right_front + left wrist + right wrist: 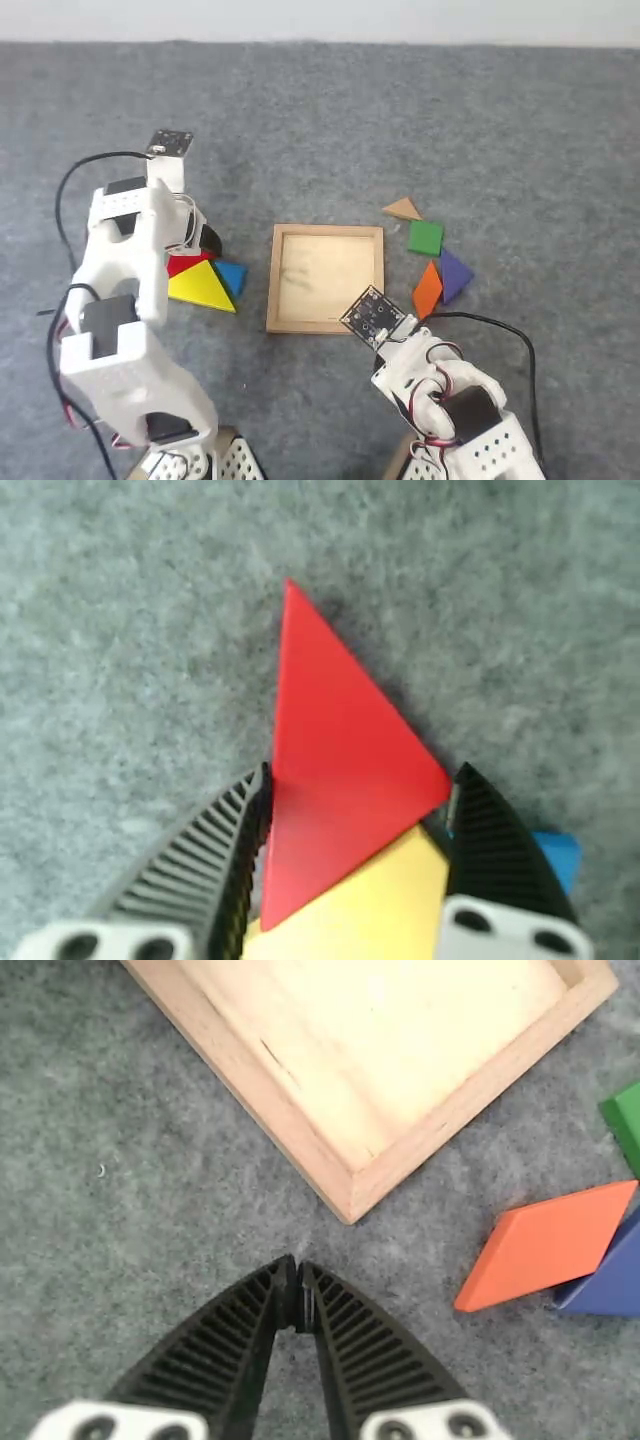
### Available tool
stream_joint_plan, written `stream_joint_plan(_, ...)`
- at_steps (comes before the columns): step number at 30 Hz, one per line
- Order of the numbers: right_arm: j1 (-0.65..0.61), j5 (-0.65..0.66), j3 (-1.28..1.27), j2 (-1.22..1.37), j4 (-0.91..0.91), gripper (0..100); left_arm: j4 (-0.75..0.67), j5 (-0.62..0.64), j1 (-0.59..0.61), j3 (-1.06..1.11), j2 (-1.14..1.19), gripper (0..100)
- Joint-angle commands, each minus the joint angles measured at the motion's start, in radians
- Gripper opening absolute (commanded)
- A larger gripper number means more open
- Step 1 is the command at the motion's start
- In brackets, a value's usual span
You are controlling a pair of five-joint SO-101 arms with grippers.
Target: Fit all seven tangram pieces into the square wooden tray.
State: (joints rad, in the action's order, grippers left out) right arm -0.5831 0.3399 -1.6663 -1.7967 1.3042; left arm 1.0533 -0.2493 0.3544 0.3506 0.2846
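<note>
- In the middle of the grey surface point(500, 120) lies the square wooden tray point(275, 281). Nothing is inside it.
- On one side of the tray, well apart from it, are three pieces close together: a red triangle point(185, 264), a big yellow triangle point(205, 287) and a blue piece point(232, 275).
- The left jaws are down over the red triangle point(340, 770). One tip is on each side of it, but they are not pinching it yet.
- In the left wrist view the red triangle lies right up against the yellow triangle point(370, 900). The blue piece point(560, 855) peeks out beside one jaw.
- On the other side of the tray are four pieces: a tan triangle point(402, 209), a green square point(425, 237), an orange piece point(427, 288) and a purple triangle point(455, 274).
- The orange piece touches the purple triangle.
- The right jaws are pressed together and hold nothing. They hang over the bare surface near a corner of the tray point(255, 1080).
- The orange piece point(545, 1245) lies near that corner too.
</note>
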Motion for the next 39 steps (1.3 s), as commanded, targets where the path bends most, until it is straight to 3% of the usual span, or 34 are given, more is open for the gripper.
stream_joint_plan(1,-0.005,0.002,-0.017,-0.015,0.005,0.9,0.011,-0.012,-0.011,-0.018,-0.018,24)
stream_joint_plan(5,-0.005,0.002,-0.017,-0.015,0.005,0.9,0.006,-0.012,-0.020,-0.012,-0.020,20)
stream_joint_plan(29,-0.005,0.002,-0.017,-0.015,0.005,0.9,0.017,-0.021,-0.032,-0.133,-0.026,20)
stream_joint_plan(34,-0.005,0.002,-0.017,-0.015,0.005,0.9,0.081,0.003,-0.034,-0.070,-0.184,20)
stream_joint_plan(39,-0.005,0.002,-0.017,-0.015,0.005,0.9,0.075,0.189,-0.034,0.171,-0.506,20)
